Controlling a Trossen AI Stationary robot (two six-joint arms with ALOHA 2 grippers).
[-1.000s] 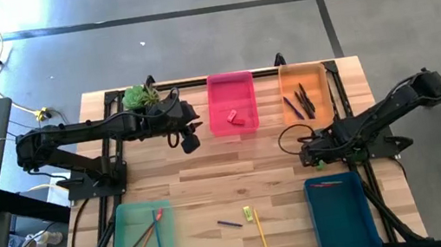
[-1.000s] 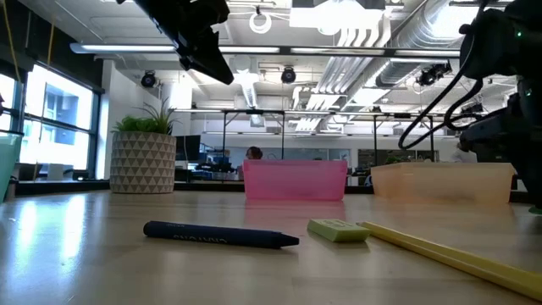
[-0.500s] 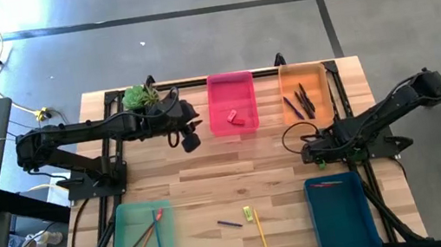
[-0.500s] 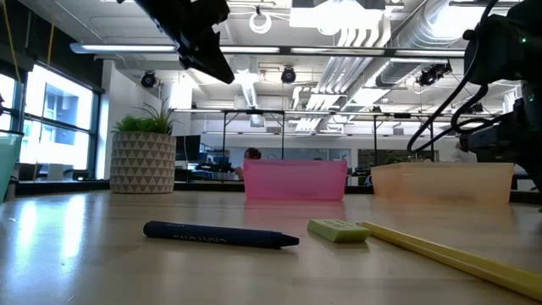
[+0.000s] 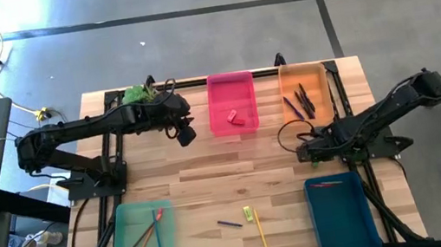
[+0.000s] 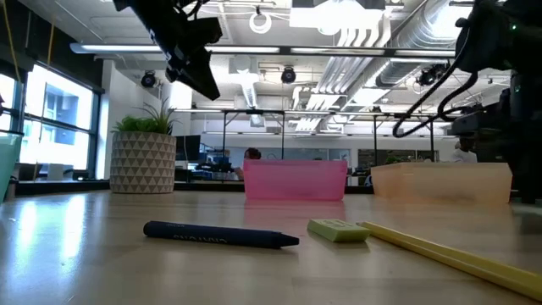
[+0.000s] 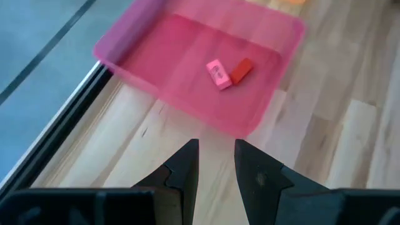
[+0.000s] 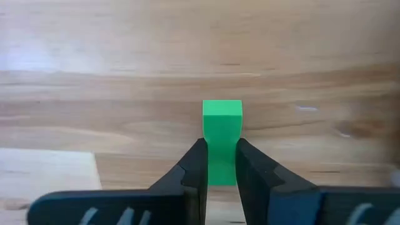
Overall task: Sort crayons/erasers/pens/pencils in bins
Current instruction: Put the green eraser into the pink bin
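From above, four bins sit on the wooden table (image 5: pixel 209 164). The pink bin (image 5: pixel 232 104) and orange bin (image 5: pixel 304 92) stand at the far edge; the light green bin (image 5: pixel 141 243) and teal bin (image 5: pixel 340 216) at the near edge. The pink bin holds two small erasers, the orange one several dark pens (image 5: pixel 302 100), the green one pencils (image 5: pixel 150 235), and the teal one a red crayon (image 5: pixel 327 184) by its far wall. Between the near bins lie a dark crayon (image 5: pixel 229 224), a yellow-green eraser (image 5: pixel 248 214) and a yellow pencil (image 5: pixel 260 232), close together with bare wood all round. The left gripper (image 5: pixel 184 134) hangs just left of the pink bin. The right gripper (image 5: pixel 309 153) is low over the table between the orange and teal bins.

At table height, the dark crayon (image 6: pixel 220 235) lies in front, its printing too faint to read, with the eraser (image 6: pixel 338 230) and pencil (image 6: pixel 449 252) beside it. A potted plant (image 6: pixel 142 157) stands at the back left.

The left wrist view shows the fingers (image 7: pixel 187 165) narrowly parted, holding nothing, above wood before the pink bin (image 7: pixel 187 62), which holds a pink eraser (image 7: pixel 217 73) and a red eraser (image 7: pixel 241 69).

The right wrist view shows the fingers (image 8: pixel 195 165) clamped on a plain green eraser (image 8: pixel 222 134), above bare wood.
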